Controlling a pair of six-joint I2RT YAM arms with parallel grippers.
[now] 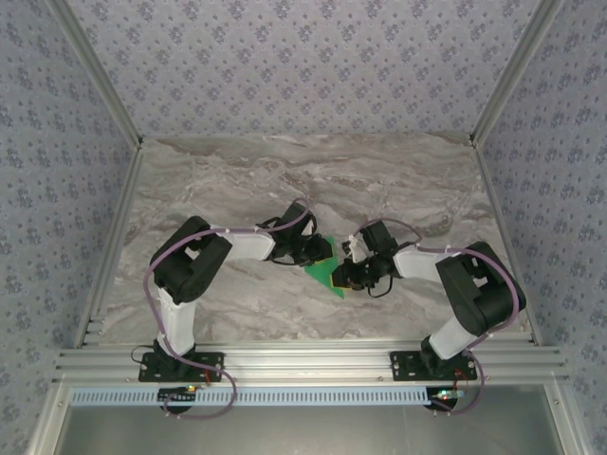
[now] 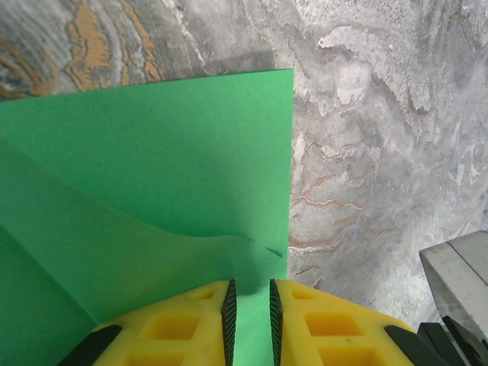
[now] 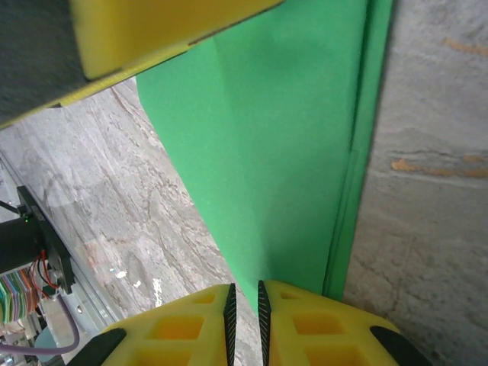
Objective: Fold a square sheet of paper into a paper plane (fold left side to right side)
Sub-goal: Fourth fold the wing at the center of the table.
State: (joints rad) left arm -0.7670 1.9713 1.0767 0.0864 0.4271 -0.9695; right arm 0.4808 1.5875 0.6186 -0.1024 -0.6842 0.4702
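Note:
The square sheet of paper [image 1: 327, 275] is bright green and lies folded into a wedge on the marble table [image 1: 285, 180] between the two arms. In the left wrist view the paper [image 2: 152, 168] shows a raised flap with a wavy edge. My left gripper [image 2: 252, 293] stands over it, jaws nearly together, with green in the narrow slit; I cannot tell whether it pinches the flap. My right gripper [image 3: 244, 293] is nearly shut at the paper's [image 3: 282, 152] narrow tip, with mostly bare marble in its slit. From above, the left gripper [image 1: 324, 254] and right gripper [image 1: 347, 277] almost meet.
A yellow finger of the left gripper [image 3: 152, 30] hangs close over the paper in the right wrist view. The right arm's grey body [image 2: 457, 282] sits just right of the left fingers. Aluminium rails [image 1: 303, 360] border the table's near edge, and patterned walls enclose it.

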